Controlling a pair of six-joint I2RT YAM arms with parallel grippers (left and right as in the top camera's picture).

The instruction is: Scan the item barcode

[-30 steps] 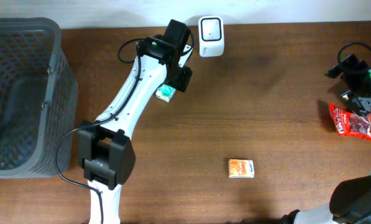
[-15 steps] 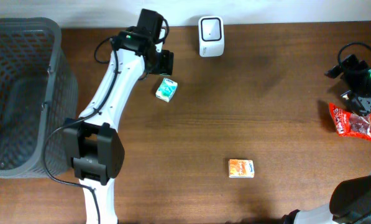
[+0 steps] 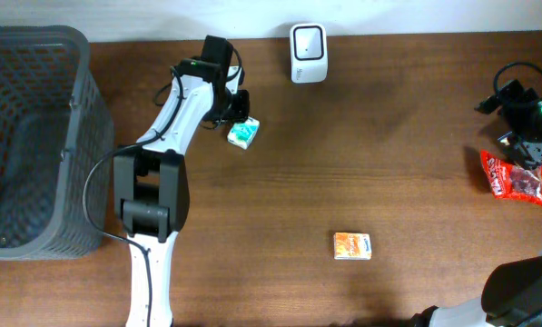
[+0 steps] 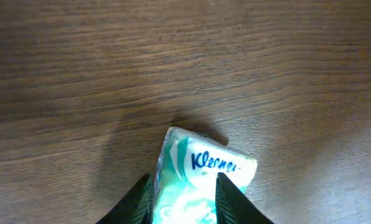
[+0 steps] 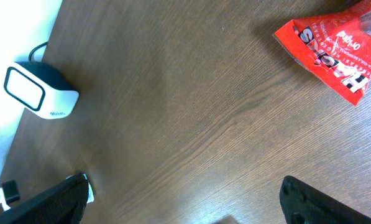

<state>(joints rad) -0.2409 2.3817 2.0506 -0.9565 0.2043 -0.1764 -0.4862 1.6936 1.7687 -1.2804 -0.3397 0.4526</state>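
Note:
A white and teal Kleenex tissue pack [image 3: 243,135] lies on the brown table, left of centre near the back. My left gripper [image 3: 238,121] reaches it from the back left. In the left wrist view the pack [image 4: 201,168] sits between the two black fingers [image 4: 225,193], which are closing in on its sides; my left gripper [image 4: 184,185] is not yet shut on it. The white barcode scanner [image 3: 308,54] stands at the back edge, to the right of the pack, and shows in the right wrist view too [image 5: 39,90]. My right gripper [image 5: 182,199] is wide open over bare wood at the far right.
A grey mesh basket [image 3: 82,136] fills the left end of the table. An orange box [image 3: 352,246] lies at the front centre. A red snack packet [image 3: 514,177] lies at the right edge beside the right arm [image 3: 527,113], and appears in the right wrist view [image 5: 334,46].
My left gripper drew back left off the tissue pack, then came down onto it and began to close on its sides. The pack lies where it was. The right arm has not moved.

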